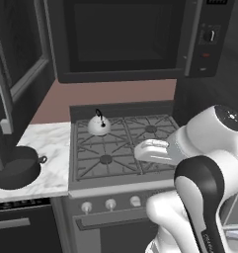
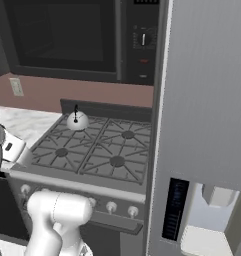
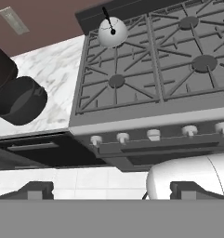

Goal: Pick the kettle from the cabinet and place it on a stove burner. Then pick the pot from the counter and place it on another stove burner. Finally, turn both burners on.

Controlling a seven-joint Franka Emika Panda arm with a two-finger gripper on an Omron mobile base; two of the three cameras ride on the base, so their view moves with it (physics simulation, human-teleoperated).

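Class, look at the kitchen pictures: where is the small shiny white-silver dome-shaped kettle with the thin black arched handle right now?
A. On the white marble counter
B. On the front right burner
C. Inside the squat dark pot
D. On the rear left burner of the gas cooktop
D: the small shiny white-silver dome-shaped kettle sits on the grey grate over the rear left burner of the gas cooktop, apart from the squat dark pot on the white marble counter.

Ahead of the gripper [image 3: 111, 191], three stove burners [image 3: 204, 62] lie bare. The kettle [image 3: 112, 31] occupies the far-left one; the pot [image 3: 20, 100] sits left on the counter [image 3: 57, 79].

We count one small shiny white dome-shaped kettle [image 3: 112, 32], one squat dark round pot [image 3: 19, 101], four round dark burner caps [image 3: 116, 81], five silver knobs [image 3: 153, 135].
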